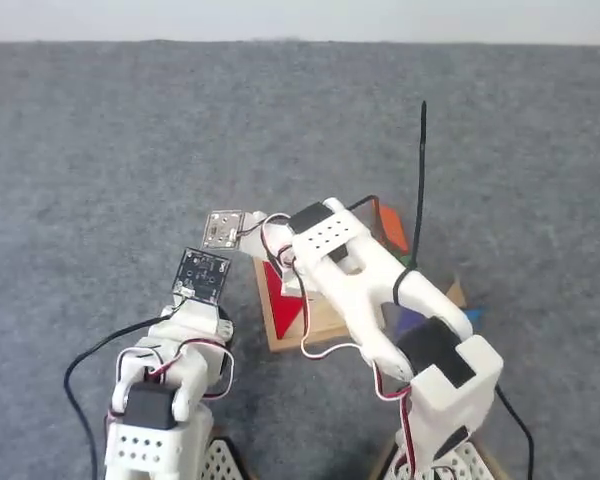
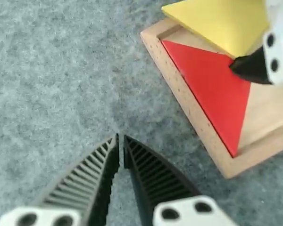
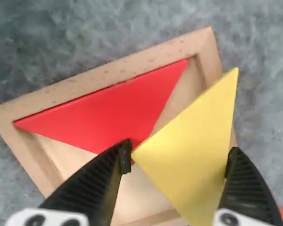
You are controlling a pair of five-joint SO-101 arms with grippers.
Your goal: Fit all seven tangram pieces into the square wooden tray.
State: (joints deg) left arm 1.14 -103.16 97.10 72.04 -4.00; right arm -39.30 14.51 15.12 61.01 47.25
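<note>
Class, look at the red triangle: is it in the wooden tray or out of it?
In. The red triangle lies flat inside the tray, its long edge against the tray's wall.

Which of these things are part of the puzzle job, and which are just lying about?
Part of the job: wooden tray; red triangle lying in it; yellow triangle, held by the right gripper; orange piece.
Just there: grey cloth; black cable; left gripper, shut and empty over the cloth.
</note>
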